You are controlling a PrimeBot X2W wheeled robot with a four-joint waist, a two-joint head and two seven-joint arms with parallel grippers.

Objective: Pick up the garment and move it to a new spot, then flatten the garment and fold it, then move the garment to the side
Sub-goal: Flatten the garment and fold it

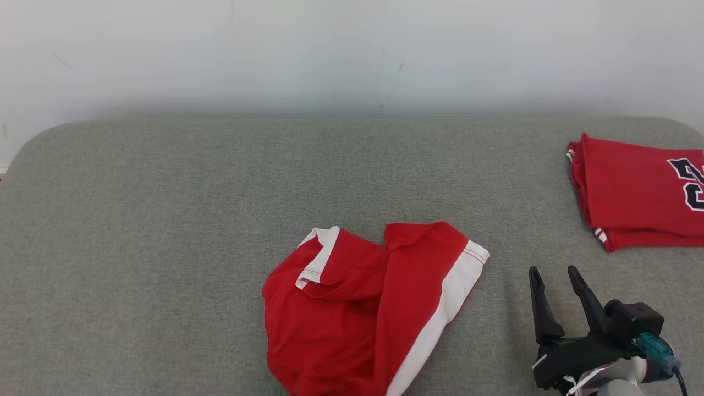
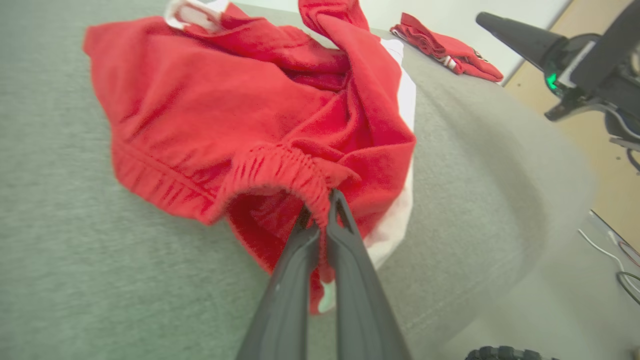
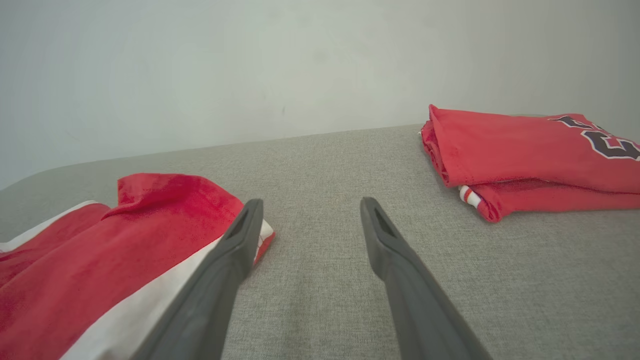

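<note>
1. Shorts (image 1: 357, 308), red with a white stripe down the side, lie in a crumpled heap on the grey desk (image 1: 165, 220). They are near its front edge, about in the middle.
2. The left claw (image 2: 320, 205) is pinched tight on the stretchy waistband (image 2: 280, 170) of the shorts. Red cloth is caught between its two dark fingers.
3. The waistband is bunched up where the claw bites it.
4. The right claw (image 1: 553, 270) is spread wide with nothing in it. It sits on the right of the shorts, close by but apart from them, fingers pointing to the back of the desk.
5. A folded red top (image 1: 638, 192) with dark letters lies at the right end of the desk, well apart from the shorts.
6. A pale wall (image 1: 330, 55) stands behind the desk.
</note>
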